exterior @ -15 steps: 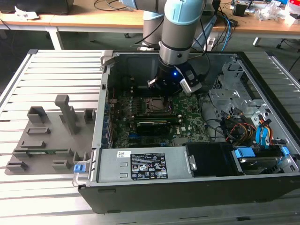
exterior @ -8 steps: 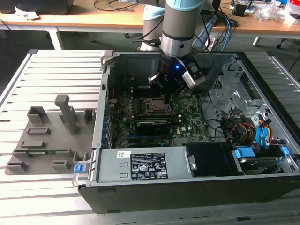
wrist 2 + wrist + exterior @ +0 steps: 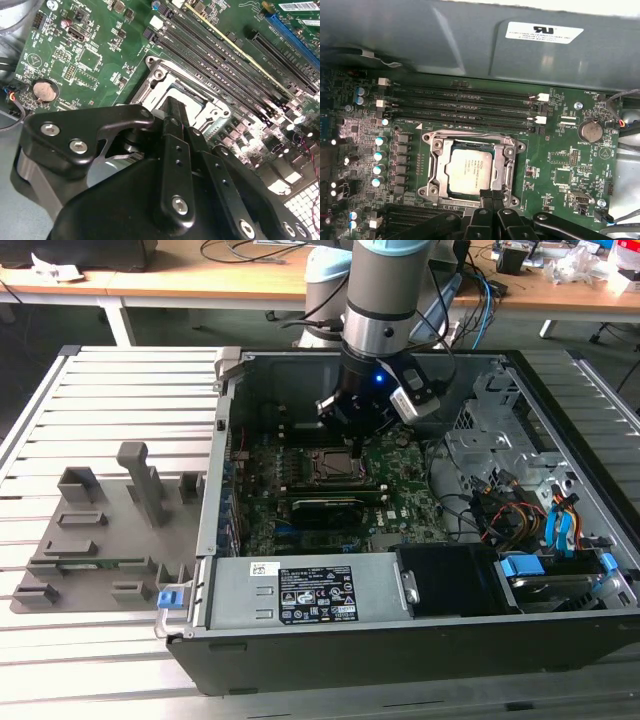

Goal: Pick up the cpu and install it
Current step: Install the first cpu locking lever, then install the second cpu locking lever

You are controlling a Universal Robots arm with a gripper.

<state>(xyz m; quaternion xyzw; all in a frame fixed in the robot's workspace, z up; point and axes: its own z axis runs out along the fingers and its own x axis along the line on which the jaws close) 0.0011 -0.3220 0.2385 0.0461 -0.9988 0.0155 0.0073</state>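
Black gripper [image 3: 490,200] linkage lies closest to the lens in both wrist views, its two fingers [image 3: 172,115] pressed together with no gap and nothing held between them. We see the fingertips poised at the near edge of the cpu [image 3: 469,169], whether touching or just above we cannot tell. We find the cpu, a flat square chip with a silvery top, seated inside the socket frame [image 3: 472,145] on the green motherboard [image 3: 560,175]. We note the metal frame surrounds the chip on all sides. Beside the socket run four long black memory slots [image 3: 465,107], parallel to one another. A round coin battery [image 3: 593,131] sits on the board well apart from the socket. In the exterior view, we see the arm [image 3: 385,300] reaching down into the open computer case [image 3: 400,640], the gripper [image 3: 352,445] above the socket. A grey parts tray [image 3: 90,530] lies on the slatted table [image 3: 120,380] to the exterior view's left of the case.
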